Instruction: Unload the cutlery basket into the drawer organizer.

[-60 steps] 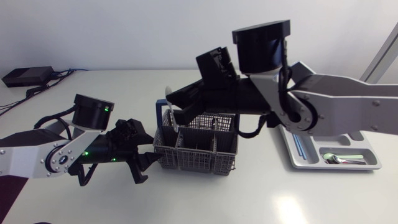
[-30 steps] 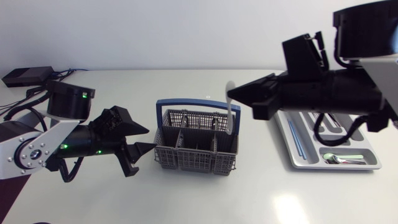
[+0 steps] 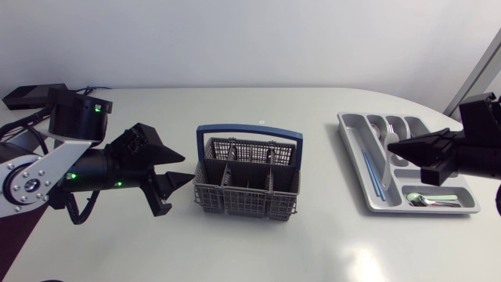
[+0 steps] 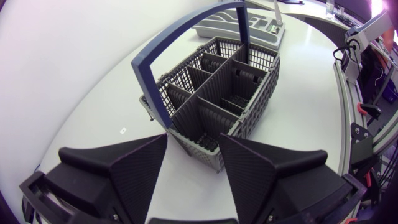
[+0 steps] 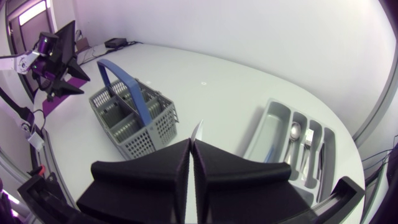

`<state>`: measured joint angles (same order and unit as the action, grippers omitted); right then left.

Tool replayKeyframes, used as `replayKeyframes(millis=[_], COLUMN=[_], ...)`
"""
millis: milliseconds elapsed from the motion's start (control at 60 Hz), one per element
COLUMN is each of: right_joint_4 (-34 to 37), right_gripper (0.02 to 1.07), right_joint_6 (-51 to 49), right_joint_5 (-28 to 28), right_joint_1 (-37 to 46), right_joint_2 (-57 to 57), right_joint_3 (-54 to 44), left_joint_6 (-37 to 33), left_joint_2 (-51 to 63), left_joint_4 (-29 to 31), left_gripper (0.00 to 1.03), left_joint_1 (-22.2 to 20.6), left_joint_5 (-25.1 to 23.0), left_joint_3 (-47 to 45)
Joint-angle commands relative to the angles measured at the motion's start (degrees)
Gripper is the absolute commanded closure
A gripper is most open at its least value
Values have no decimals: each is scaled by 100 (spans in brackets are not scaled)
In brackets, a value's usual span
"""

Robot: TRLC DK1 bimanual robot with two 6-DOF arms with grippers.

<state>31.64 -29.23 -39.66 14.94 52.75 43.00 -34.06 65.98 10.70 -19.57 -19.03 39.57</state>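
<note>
white tabletop: left tool (image 3: 188, 171) spread open beside the basket (image 3: 247, 188); right tool (image 3: 394, 147) clenched on a silver utensil (image 5: 197, 132) above the organizer (image 3: 415, 210).

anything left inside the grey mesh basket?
No cutlery shows in any compartment of the grey mesh cutlery basket with the blue handle, from head or left wrist view. Its walls hide parts of some compartment floors.
</note>
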Motion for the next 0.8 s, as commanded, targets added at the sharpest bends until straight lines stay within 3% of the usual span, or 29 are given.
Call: replayKeyframes(millis=[0, 283, 533, 667, 783], right_joint_4=[123, -211, -940, -1063, -1591], right_gripper=[101, 101, 101, 101, 101], right_joint_6=[-838, -2508, -3396, -3783, -4205], right_joint_5=[-68, 90, 617, 723, 793], right_joint_1=[440, 1881, 2382, 2646, 2769], right_joint_2=[280, 1431, 2090, 2512, 2802], right_joint_3=[-161, -134, -169, -11, -82], left_joint_6=[137, 137, 207, 242, 242], left_joint_2=[-32, -15, 12, 3, -15], left_joint_4=[64, 125, 187, 266, 292], left_gripper=[43, 43, 43, 43, 43], left_joint_1=[-3, -135, -521, -548, -539], left_joint_5=[22, 224, 690, 778, 822], left_joint_3=[165, 191, 262, 323, 305])
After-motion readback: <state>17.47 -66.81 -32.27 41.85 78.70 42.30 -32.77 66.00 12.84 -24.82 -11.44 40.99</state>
